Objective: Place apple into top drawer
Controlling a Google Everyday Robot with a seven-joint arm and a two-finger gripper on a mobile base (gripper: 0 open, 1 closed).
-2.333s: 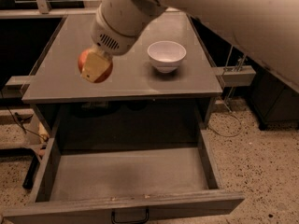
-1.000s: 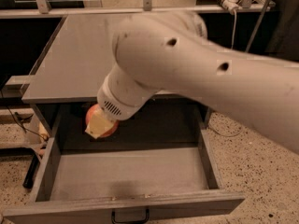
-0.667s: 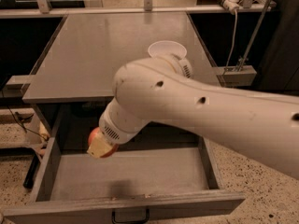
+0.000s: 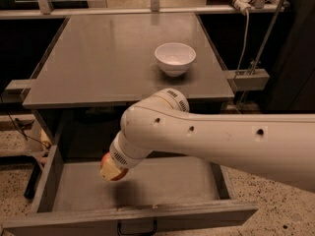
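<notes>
The apple (image 4: 114,174), red, hangs at the end of my white arm, inside the open top drawer (image 4: 177,183) at its left half, a little above the flat grey bottom. Its shadow falls on the bottom just below and to the right. My gripper (image 4: 109,167) is shut on the apple and shows its yellowish finger in front of it. The drawer is pulled fully out, with its black handle (image 4: 137,227) at the lower edge of the camera view.
A white bowl (image 4: 174,58) stands on the grey tabletop (image 4: 98,58) at the right, above the drawer. My arm spans the right half of the drawer. The drawer's left wall (image 4: 47,178) is near the apple. Cables lie on the floor at the left.
My arm has carried the apple from above the tabletop, forward and down into the open drawer. It has sunk lower since 0.7 s ago. The bowl shows fully again.
</notes>
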